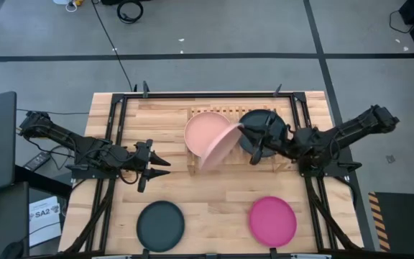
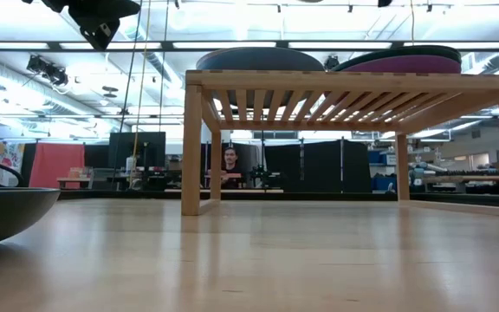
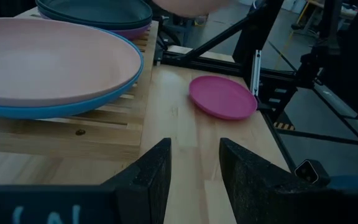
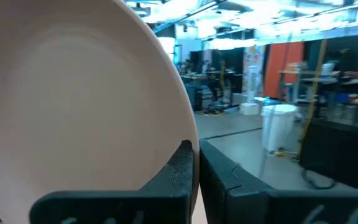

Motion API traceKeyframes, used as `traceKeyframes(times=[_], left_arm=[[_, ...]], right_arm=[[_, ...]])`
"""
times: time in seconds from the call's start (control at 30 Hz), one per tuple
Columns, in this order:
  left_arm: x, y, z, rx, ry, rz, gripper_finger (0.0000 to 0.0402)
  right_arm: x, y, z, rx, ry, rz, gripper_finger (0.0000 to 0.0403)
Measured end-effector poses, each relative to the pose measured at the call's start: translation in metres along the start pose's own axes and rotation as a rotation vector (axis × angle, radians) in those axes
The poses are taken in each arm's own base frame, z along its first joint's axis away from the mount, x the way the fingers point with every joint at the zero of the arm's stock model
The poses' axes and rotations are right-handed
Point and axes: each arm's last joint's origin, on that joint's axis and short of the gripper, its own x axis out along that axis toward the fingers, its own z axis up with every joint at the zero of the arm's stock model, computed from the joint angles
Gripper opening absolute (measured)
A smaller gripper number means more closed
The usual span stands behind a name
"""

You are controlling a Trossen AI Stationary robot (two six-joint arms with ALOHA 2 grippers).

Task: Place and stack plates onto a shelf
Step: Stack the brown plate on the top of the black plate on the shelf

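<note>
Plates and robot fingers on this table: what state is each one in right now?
Tilted salmon pink round plate: held at its rim, above the shelf's front.
Right gripper: fingers shut on the tilted plate.
Left gripper: fingers open, empty, over the table.
Flat salmon pink plate: stacked on a bright blue plate.
Dark plate: stacked on a purple plate.
Light wooden slatted shelf: carries both stacks.
Dark teal plate, magenta plate: flat on the table.

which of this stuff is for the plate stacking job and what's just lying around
Job: shelf, tilted pink plate in right gripper, flat pink plate on shelf, dark stacked plates, dark plate and magenta plate on table.
Lying about: SA2 sheet, floor cable.
</note>
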Motion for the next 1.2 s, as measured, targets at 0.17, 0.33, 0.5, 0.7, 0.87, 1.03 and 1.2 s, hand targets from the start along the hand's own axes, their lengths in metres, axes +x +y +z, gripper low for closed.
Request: traceKeyframes(times=[0.17,0.33,0.5,0.7,0.87,1.03,1.2], left_arm=[[0.000,0.000,0.000,0.000,0.000,0.000,0.0142],[0.000,0.000,0.000,0.002,0.000,0.000,0.0142],[0.000,0.000,0.000,0.002,0.001,0.000,0.0142],[0.000,0.000,0.000,0.002,0.001,0.000,0.0142],[0.000,0.000,0.000,0.002,0.001,0.000,0.0142],[0.000,0.000,0.000,0.002,0.001,0.000,0.0142],[0.000,0.000,0.000,0.002,0.001,0.001,0.0142]], right_arm=[[0.006,-0.008,0.030,-0.053,0.092,-0.097,0.0016],[0.008,-0.023,0.067,0.038,0.225,-0.194,0.0016],[-0.001,-0.046,0.095,0.179,0.366,-0.266,0.0016],[-0.017,-0.075,0.116,0.342,0.565,-0.301,0.0016],[-0.031,-0.094,0.122,0.495,0.735,-0.339,0.0016],[-0.042,-0.106,0.116,0.558,0.904,-0.406,0.0016],[-0.050,-0.115,0.110,0.582,1.025,-0.471,0.0016]])
